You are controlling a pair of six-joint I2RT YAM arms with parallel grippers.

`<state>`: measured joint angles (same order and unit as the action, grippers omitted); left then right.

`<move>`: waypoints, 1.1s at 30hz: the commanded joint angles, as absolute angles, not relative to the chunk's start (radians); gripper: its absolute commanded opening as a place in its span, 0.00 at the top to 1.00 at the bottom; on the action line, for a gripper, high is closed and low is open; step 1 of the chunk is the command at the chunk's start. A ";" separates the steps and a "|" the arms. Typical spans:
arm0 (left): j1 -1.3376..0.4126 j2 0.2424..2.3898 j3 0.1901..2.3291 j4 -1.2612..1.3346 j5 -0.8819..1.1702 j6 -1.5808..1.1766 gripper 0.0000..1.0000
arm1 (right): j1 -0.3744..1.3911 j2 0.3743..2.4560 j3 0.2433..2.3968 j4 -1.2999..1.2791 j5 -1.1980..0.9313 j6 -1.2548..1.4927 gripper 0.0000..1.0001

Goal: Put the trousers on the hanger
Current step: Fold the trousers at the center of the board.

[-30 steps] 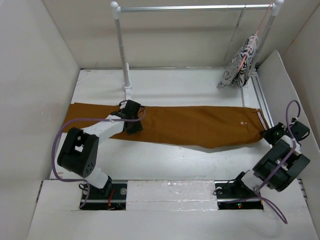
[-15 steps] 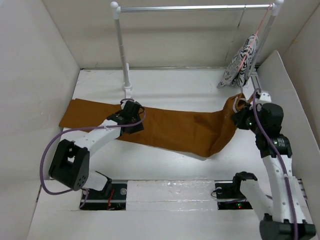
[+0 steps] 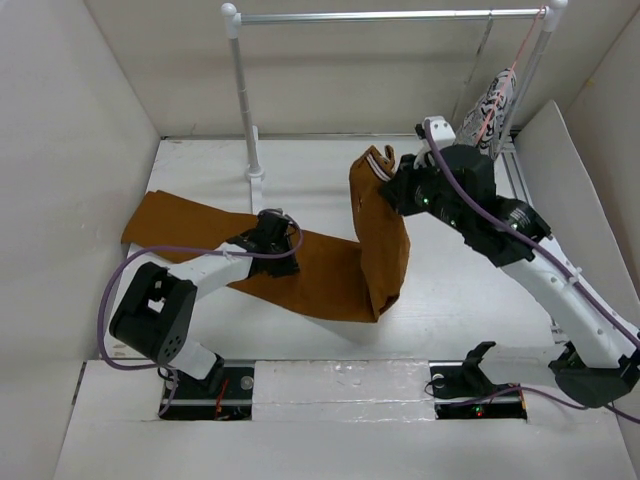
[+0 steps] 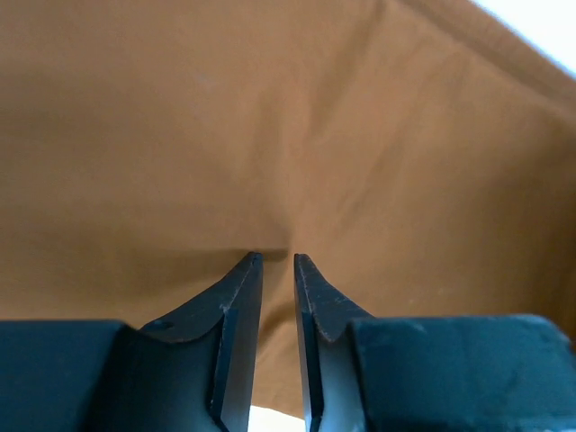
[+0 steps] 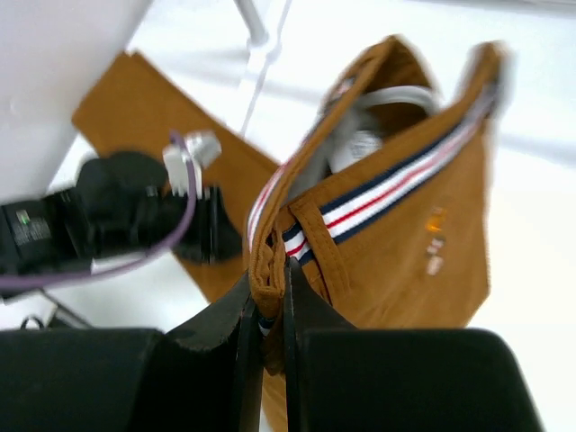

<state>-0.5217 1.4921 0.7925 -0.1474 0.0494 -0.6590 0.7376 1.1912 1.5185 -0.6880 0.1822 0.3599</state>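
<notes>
1. My right tool (image 5: 268, 301) is clamped on the striped waistband of the trousers (image 3: 380, 235), holding that end up above the table (image 3: 460, 290).
2. My left tool (image 4: 277, 258) is nearly together, resting on the trouser leg that lies flat on the table.

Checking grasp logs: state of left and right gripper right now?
Left gripper: slightly open, resting on the trousers leg.
Right gripper: closed on the trousers' striped waistband.
</notes>
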 commanded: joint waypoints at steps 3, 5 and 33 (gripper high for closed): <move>-0.589 1.477 0.741 -0.055 0.123 -0.679 0.83 | 0.663 1.223 1.736 -0.575 0.192 0.287 1.00; -0.627 1.502 0.752 -0.054 0.114 -0.698 0.83 | 0.611 1.242 1.804 -0.569 0.169 0.265 1.00; -0.236 1.102 0.916 -0.293 -0.069 -0.746 0.78 | 0.687 1.536 1.991 -0.456 -0.112 0.147 1.00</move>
<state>-0.3576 1.2900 0.9287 -0.2150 -0.0326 -0.8124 0.6193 1.4605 1.9018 -0.6384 -0.0788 0.1566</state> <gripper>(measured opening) 0.210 0.135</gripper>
